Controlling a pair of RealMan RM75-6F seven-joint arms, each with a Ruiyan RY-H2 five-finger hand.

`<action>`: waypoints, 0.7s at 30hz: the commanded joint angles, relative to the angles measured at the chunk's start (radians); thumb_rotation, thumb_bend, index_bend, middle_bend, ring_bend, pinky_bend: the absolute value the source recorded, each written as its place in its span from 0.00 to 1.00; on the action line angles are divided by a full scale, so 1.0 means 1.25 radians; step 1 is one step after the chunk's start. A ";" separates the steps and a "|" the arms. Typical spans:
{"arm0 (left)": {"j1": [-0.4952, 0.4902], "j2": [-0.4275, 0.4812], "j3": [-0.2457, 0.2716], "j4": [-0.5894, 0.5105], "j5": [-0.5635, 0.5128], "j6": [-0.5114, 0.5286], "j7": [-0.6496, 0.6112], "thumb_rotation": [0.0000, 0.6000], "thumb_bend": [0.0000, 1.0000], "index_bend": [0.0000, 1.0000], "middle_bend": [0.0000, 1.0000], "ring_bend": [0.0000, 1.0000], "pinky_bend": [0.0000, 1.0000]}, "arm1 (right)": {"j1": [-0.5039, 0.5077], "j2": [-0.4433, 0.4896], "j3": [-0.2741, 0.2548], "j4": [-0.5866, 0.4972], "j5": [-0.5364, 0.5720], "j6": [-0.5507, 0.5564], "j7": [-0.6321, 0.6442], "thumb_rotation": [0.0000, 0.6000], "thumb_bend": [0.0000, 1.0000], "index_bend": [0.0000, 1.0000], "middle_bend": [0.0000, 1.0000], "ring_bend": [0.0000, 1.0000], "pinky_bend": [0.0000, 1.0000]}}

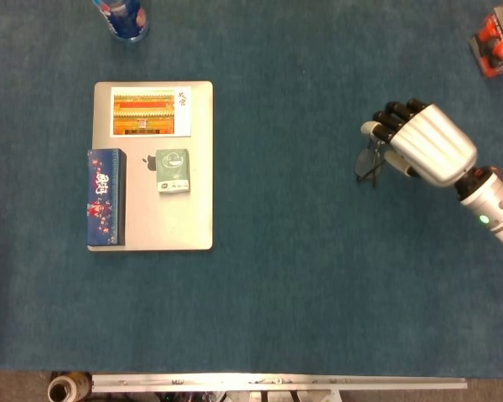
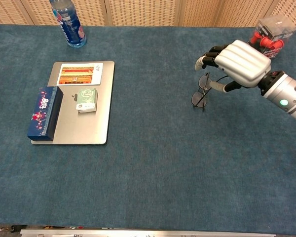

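A pair of thin-framed eyeglasses (image 1: 366, 166) (image 2: 199, 98) lies on the blue cloth at the right middle. My right hand (image 1: 423, 144) (image 2: 237, 61) hovers just above and to the right of them, palm down with its fingers bent and holding nothing. Its thumb reaches down near the far lens, and whether it touches is unclear. The far part of the glasses is in view past the hand. My left hand is in neither view.
At the left lies a closed silver laptop (image 1: 193, 209) (image 2: 96, 128). On it are a postcard (image 1: 150, 111), a long dark blue box (image 1: 105, 197) and a small green pack (image 1: 173, 170). A bottle (image 1: 121, 17) stands far left. A clear box of red items (image 1: 496, 42) sits far right.
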 commanded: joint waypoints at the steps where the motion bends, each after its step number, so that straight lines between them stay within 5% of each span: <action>1: 0.000 0.000 0.000 0.001 -0.001 -0.001 0.000 1.00 0.00 0.48 0.46 0.34 0.44 | -0.001 -0.007 -0.001 0.013 0.005 -0.005 0.003 1.00 0.26 0.37 0.42 0.34 0.52; 21: 0.001 -0.004 0.000 0.005 -0.003 -0.002 -0.004 1.00 0.00 0.48 0.46 0.34 0.44 | -0.003 -0.017 0.010 0.020 0.012 0.039 0.021 1.00 0.26 0.37 0.42 0.34 0.52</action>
